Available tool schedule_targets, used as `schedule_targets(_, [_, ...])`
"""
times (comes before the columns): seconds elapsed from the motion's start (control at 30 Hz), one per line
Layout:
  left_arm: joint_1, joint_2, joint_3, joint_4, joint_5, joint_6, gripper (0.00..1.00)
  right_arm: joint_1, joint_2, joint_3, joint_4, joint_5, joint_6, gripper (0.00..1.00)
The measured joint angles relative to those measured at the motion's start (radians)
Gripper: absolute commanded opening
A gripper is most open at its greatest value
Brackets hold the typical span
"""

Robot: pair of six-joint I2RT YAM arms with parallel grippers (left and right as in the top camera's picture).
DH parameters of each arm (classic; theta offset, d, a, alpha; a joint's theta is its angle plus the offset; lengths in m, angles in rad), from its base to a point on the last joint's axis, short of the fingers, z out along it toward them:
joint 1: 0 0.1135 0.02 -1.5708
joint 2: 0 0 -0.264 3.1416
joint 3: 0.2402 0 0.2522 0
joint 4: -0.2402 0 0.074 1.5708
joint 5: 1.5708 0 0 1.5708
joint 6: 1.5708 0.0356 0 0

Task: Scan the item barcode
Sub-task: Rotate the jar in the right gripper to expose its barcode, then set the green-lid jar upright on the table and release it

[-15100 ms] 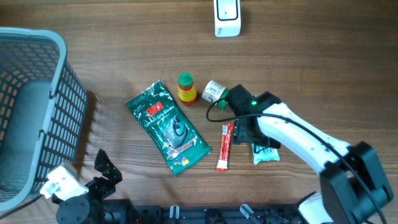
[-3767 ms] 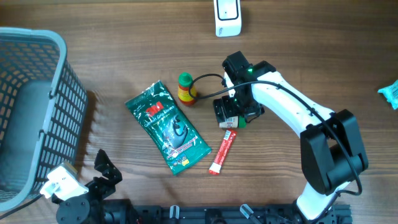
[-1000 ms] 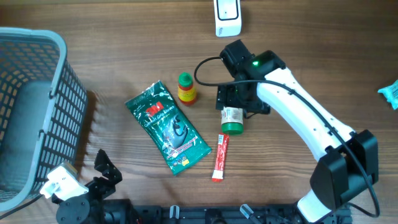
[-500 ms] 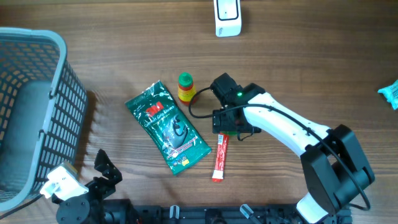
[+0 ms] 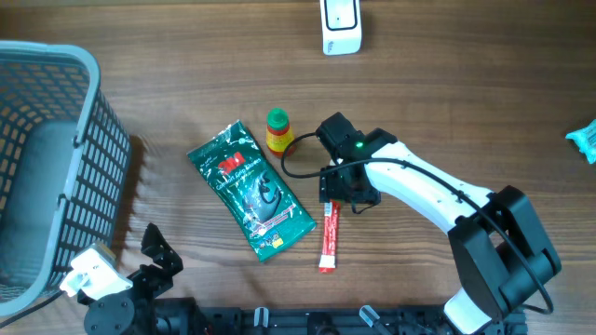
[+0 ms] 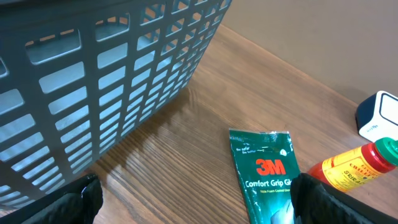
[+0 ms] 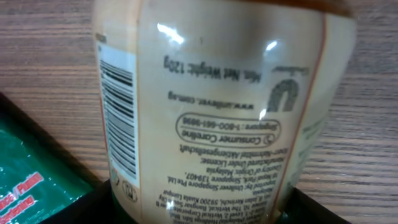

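Right arm [image 5: 424, 186] stretches leftward, right jaws flanking a jar [image 7: 211, 112], grip unclear. Left jaws gape; basket [image 6: 93, 68] ahead-left.

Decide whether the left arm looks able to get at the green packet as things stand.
Probably yes: the open left gripper faces the green packet across bare wood, nothing between. The basket stands to one side; the right arm is beyond the packet.

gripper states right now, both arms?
Left gripper: open, nothing in it.
Right gripper: straddles the jar; whether it grips it cannot be told.
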Motion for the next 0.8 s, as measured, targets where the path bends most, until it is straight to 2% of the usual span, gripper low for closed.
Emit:
schedule_targets(0.07, [0.0, 0.0, 0.0, 0.0, 0.0, 0.0, 1.0, 0.0, 0.0, 0.0, -0.001, -0.009, 0.006, 0.83])
schedule_targets(0.13, [0.0, 0.0, 0.0, 0.0, 0.0, 0.0, 1.0, 0.0, 0.0, 0.0, 0.003, -0.011, 0.012, 0.82])
schedule_targets(0.2, [0.0, 0.0, 0.0, 0.0, 0.0, 0.0, 1.0, 0.0, 0.01, 0.0, 0.01, -0.01, 0.016, 0.72])
schedule_targets(0.33, [0.0, 0.0, 0.0, 0.0, 0.0, 0.0, 1.0, 0.0, 0.066, 0.0, 0.014, -0.017, 0.05, 0.69])
schedule_targets(0.47, [0.0, 0.0, 0.0, 0.0, 0.0, 0.0, 1.0, -0.001, 0.066, 0.0, 0.02, -0.018, 0.082, 0.61])
schedule_targets(0.53, [0.0, 0.0, 0.0, 0.0, 0.0, 0.0, 1.0, -0.011, 0.066, 0.001, 0.009, -0.04, 0.087, 0.54])
schedule_targets(0.63, [0.0, 0.0, 0.0, 0.0, 0.0, 0.0, 1.0, -0.047, 0.074, 0.037, -0.121, -0.113, 0.06, 0.5])
schedule_targets(0.8, [0.0, 0.0, 0.0, 0.001, 0.0, 0.0, 1.0, -0.166, 0.091, 0.27, -0.496, -0.218, -0.033, 0.52])
